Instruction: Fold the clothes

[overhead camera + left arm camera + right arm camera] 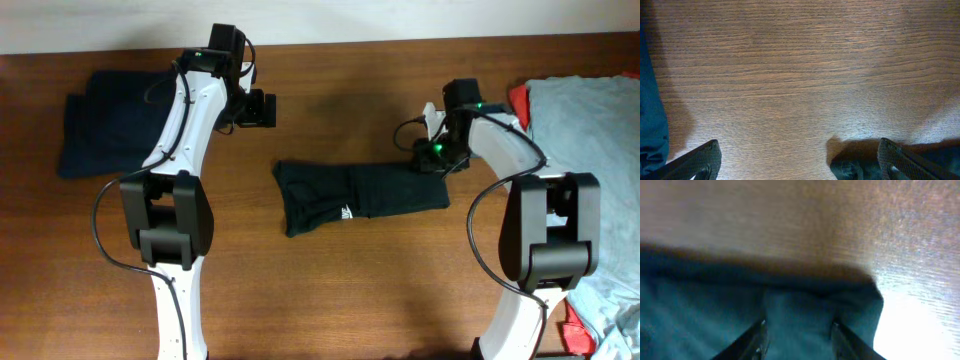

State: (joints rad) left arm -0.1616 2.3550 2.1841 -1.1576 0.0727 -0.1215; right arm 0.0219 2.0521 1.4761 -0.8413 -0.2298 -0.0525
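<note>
**A:** Left jaws?
**B:** Wide apart and empty, over bare worktop (pixel 800 75) beside the navy pile (pixel 100 120).
**A:** Shirt?
**B:** The shirt (pixel 360 195) lies mid-worktop, folded to a strip. Right jaws stand apart over its right end.
**A:** Risk?
**B:** A shallow pinch may catch one layer and drag the fold open.

The table (pixel 350 300) is brown wood, smooth, with fine straight grain and a low sheen. The black T-shirt (pixel 380 190) at mid-table is soft matt cloth. Its white mark (pixel 347 213) looks like flat print. The navy garment (pixel 100 135) by the far left corner is matt cloth, as are the grey-blue garment (pixel 590 120) and red garment (pixel 517 100) at the right edge. The left arm (pixel 185 110) has a glossy white shell. The left gripper (pixel 797 162) has matt black, cross-hatched fingers (pixel 702 160).
</note>
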